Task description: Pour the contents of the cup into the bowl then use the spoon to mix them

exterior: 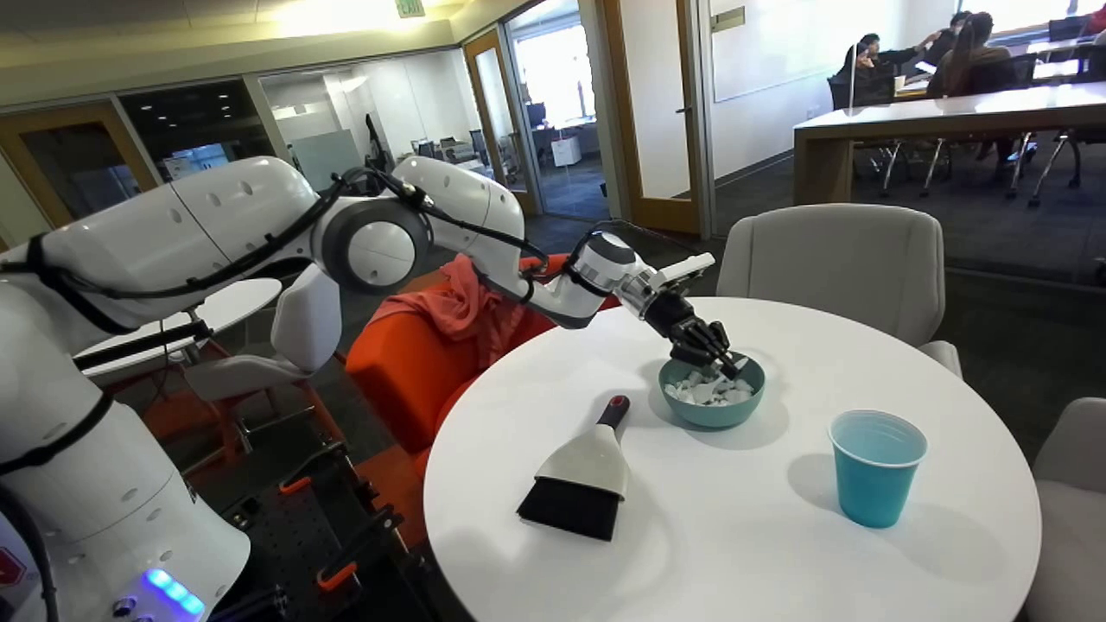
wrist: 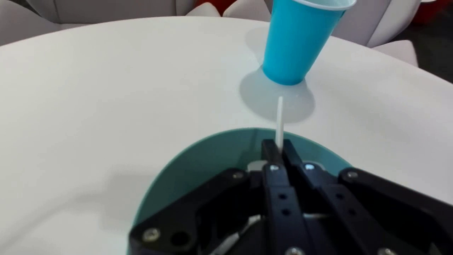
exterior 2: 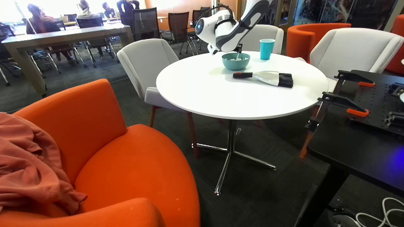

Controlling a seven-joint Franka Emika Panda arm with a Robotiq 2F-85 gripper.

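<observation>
The pale teal bowl (exterior: 713,416) stands on the round white table with the contents (exterior: 708,390), loose white bits, inside it. The bowl also shows in an exterior view (exterior 2: 235,65) and in the wrist view (wrist: 198,159). My gripper (wrist: 280,147) is shut on the spoon (wrist: 280,118), whose slim white handle sticks out past the fingertips. The gripper points down at the bowl in both exterior views (exterior: 724,361) (exterior 2: 239,49). The spoon's lower end is hidden by the gripper and the bowl. The blue cup (exterior: 874,484) stands upright apart from the bowl; it also shows in the wrist view (wrist: 297,42).
A brush with a white body and black bristles (exterior: 592,458) lies on the white table (exterior: 734,553) near the bowl; it also shows in an exterior view (exterior 2: 266,77). Grey chairs (exterior: 829,268) and an orange chair (exterior: 406,354) stand around the table.
</observation>
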